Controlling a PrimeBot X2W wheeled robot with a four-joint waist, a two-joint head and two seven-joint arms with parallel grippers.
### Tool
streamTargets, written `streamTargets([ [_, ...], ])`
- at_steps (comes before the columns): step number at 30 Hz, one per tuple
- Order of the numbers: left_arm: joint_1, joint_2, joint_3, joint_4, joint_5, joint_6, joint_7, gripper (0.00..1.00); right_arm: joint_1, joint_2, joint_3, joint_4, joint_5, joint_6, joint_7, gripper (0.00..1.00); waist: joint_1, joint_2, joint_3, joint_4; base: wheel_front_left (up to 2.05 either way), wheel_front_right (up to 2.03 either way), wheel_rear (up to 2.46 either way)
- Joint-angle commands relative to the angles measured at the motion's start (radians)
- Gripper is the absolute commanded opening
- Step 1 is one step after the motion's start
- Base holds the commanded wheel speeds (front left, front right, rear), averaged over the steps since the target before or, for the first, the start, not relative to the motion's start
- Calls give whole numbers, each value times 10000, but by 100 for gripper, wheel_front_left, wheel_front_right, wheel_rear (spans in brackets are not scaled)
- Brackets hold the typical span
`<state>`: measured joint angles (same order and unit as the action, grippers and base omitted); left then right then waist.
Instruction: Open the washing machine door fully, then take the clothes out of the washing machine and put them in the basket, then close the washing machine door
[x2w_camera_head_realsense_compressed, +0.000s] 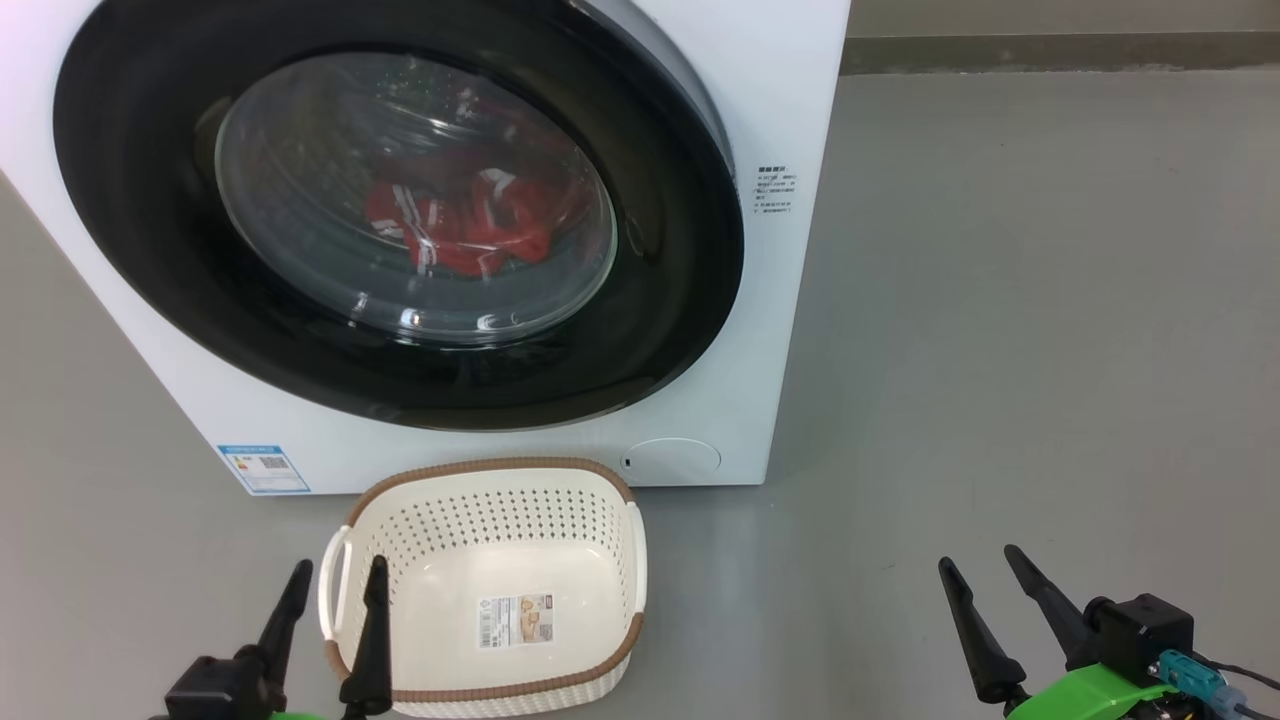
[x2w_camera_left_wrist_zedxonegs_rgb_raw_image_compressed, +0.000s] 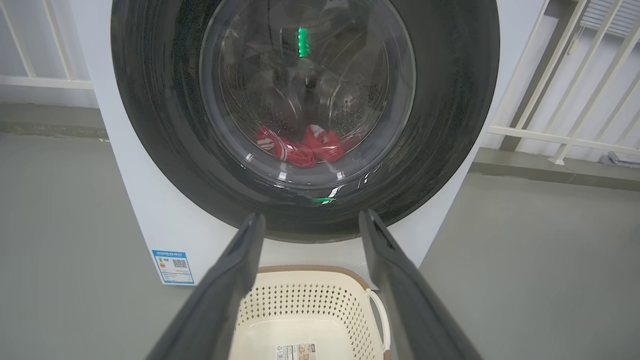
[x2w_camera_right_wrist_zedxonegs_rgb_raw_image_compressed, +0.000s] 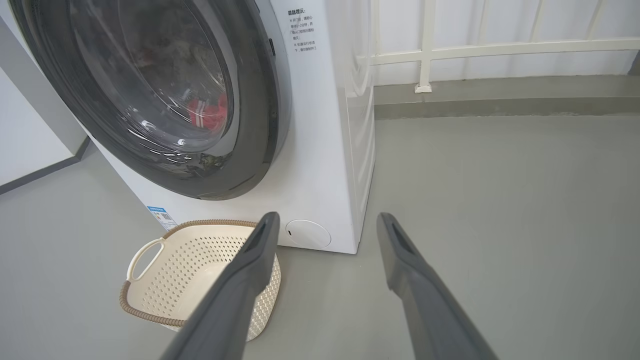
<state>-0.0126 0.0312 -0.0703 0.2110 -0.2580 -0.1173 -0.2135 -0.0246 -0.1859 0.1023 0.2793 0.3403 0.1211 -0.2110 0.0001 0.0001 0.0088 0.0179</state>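
The white washing machine stands on the grey floor with its round black door shut against its front. Red clothes with white stripes lie inside, seen through the glass window; the left wrist view shows the clothes low in the drum. The cream basket sits on the floor right before the machine, with just a paper label on its bottom. My left gripper stands open at the basket's left handle. My right gripper is open over bare floor to the right, holding nothing.
A blue label marks the machine's lower left front and a round cover its lower right. Grey floor spreads to the right of the machine. A white railing runs along the wall behind.
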Motion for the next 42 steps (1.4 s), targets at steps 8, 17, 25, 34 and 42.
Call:
streamTargets([
  [8, -297, 179, 139, -494, 1062, 32, -360, 100, -364, -202, 68, -356, -906, 90, -385, 100, 0, -1, 84, 21, 0, 0, 0],
  [17, -326, 191, 109, -520, 1511, 0, -483, 100, -425, -177, 17, -452, -1085, 96, -508, 100, 0, -1, 189, 77, 0, 0, 0],
  [25, -432, 191, 106, -479, 1451, -12, -483, 100, -619, -119, -60, -464, -784, 96, -508, 58, 0, -1, 336, 162, 0, 0, 0],
  [34, -676, 191, -62, -511, 1350, -22, -483, 100, -1983, -19, 61, -262, 1524, 96, -508, 0, 0, -1, 686, 239, 0, 0, 0],
  [42, -967, 191, -472, -558, 1188, -43, -483, 100, -3865, -380, 392, 398, 3987, 96, -508, 0, 0, -1, 1122, 735, 0, 0, 0],
])
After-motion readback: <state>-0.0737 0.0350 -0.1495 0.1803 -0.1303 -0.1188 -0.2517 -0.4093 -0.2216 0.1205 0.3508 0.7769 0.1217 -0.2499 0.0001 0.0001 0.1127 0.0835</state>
